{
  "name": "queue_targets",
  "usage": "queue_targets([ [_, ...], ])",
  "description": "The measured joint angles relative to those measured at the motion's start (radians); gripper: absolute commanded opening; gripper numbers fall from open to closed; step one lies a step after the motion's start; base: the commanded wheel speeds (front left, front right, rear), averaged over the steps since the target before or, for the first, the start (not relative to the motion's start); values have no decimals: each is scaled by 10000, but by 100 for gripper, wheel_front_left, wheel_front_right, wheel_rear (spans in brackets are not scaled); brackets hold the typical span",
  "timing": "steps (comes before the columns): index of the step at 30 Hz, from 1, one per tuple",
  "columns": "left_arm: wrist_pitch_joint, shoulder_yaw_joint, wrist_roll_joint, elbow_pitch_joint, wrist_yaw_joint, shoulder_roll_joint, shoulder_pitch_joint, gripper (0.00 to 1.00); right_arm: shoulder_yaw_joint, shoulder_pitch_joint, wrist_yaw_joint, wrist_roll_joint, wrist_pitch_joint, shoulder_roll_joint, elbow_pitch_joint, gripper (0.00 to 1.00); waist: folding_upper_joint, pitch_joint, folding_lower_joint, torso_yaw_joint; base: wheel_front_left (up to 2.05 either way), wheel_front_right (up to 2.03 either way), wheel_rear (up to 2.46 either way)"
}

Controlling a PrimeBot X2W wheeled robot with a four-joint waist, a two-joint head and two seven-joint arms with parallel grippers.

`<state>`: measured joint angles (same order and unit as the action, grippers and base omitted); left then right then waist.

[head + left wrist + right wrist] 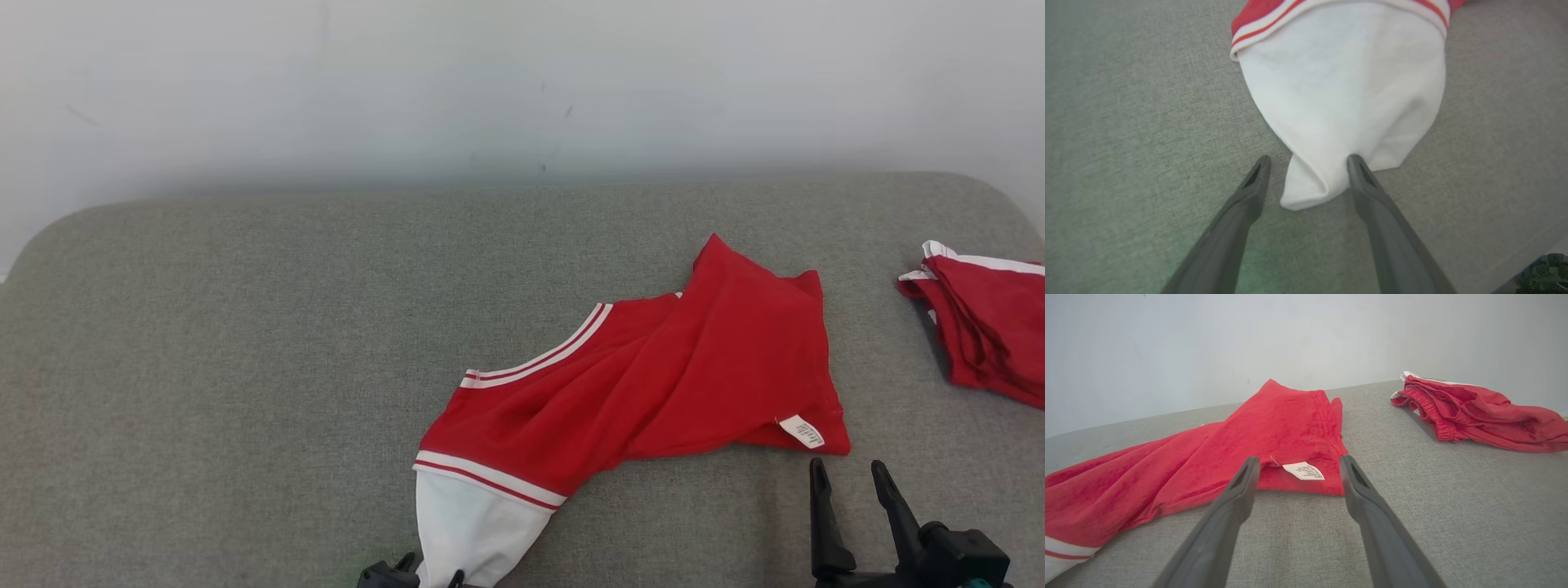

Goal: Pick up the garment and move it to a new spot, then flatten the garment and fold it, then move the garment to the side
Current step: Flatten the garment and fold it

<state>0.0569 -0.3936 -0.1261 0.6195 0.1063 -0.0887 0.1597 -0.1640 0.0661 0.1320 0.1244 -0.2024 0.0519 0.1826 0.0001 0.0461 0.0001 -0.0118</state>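
Note:
The garment (653,384) is a red shirt with white striped trim and a white sleeve (1343,81), lying crumpled on the grey padded surface (245,367). Low at the near edge, my left gripper (430,569) stands open with the sleeve's folded tip between its fingers (1309,158); one finger (1367,183) lies against the cloth. My right gripper (849,474) is open just short of the shirt's near right corner, where a white label (1303,471) shows between its fingers (1298,461). Nothing is gripped.
A second red garment (984,327) with white trim lies bunched at the right edge of the surface (1474,412). A pale wall (522,82) rises behind the rounded far edge. Bare grey fabric stretches to the left of the shirt.

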Motion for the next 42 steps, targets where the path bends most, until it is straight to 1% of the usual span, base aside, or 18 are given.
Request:
queue_targets([
  [1, -79, -17, -19, 17, 12, -15, 21, 66, 12, -6, 0, 4, 0, 0, 2, 100, 0, 2, 0, 9, 0, 0, 0],
  [3, -242, -121, -56, 29, 75, -92, 82, 50, 29, -35, 0, 6, 6, -2, 12, 100, 0, 4, 0, 15, 0, 0, 0],
  [4, -247, -161, -58, 21, 81, -123, 102, 53, 25, -48, 0, 17, 8, -2, 15, 100, 0, 6, 0, 18, 0, 0, 0],
  [6, -276, -242, -59, -31, 84, -174, 109, 49, 25, -53, 0, 48, 6, 0, 17, 100, 0, 10, 0, 29, 0, 0, 0],
  [9, -274, -257, -59, -157, 42, -247, 112, 36, 6, -57, 0, 50, 2, 0, 23, 100, 0, 42, 0, 54, 0, 0, 0],
  [10, -274, -257, -59, -157, 42, -247, 112, 25, 6, -57, 0, 50, 2, 0, 23, 100, 0, 42, 0, 54, 0, 0, 0],
  [11, -276, -240, -65, -194, -17, -249, 112, 22, -4, -72, 0, 50, 2, 0, 36, 100, 0, 57, 0, 61, 0, 0, 0],
  [12, -290, -219, -75, -224, -63, -268, 112, 11, -17, -105, 0, 50, 12, -2, 56, 100, 0, 73, 0, 68, 0, 0, 0],
  [13, -324, -198, -84, -255, -96, -291, 112, 10, -36, -141, 0, 42, 27, 0, 63, 100, 0, 88, 0, 77, 0, 0, 0],
  [14, -334, -188, -138, -284, -102, -313, 112, 15, -46, -172, 0, 29, 65, 0, 59, 100, 0, 101, 0, 89, 0, 0, 0],
  [16, -334, -192, -169, -353, -151, -341, 112, 0, -61, -231, 0, -19, 98, -2, 10, 100, 0, 126, 0, 120, 0, 0, 0],
  [21, -362, 59, -560, -566, -274, -357, 73, 0, -84, -521, 0, -102, 646, -2, 84, 100, 0, 244, 0, 182, 0, 0, 0],
  [26, -364, 282, -867, -865, -493, -299, -81, 0, -849, -1322, 0, -163, 2656, 59, 550, 100, 0, 450, 0, 176, 0, 0, 0],
  [31, -470, 514, -1175, -1106, -715, -221, -171, 0, -1666, -2077, 0, -594, 4422, 128, 575, 100, 0, 663, 0, 271, 0, 0, 0],
  [39, -554, 564, -1482, -1459, -786, -142, -160, 0, -2374, -2977, 0, -1122, 5791, 301, 696, 100, 0, 1061, 0, 529, 0, 0, 0],
  [40, -523, 552, -1480, -1509, -802, -136, -155, 95, -2406, -3037, 0, -1151, 5871, 303, 706, 100, 0, 1105, 1, 570, 0, 0, 0],
  [41, -451, 569, -1480, -1540, -853, -123, -142, 100, -2410, -3094, 0, -1168, 5950, 303, 704, 100, 1, 1145, 1, 612, 0, 0, 0],
  [42, -378, 594, -1480, -1578, -920, -119, -112, 100, -2422, -3146, 0, -1170, 6000, 303, 686, 100, 0, 1184, 1, 652, 0, 0, 0],
])
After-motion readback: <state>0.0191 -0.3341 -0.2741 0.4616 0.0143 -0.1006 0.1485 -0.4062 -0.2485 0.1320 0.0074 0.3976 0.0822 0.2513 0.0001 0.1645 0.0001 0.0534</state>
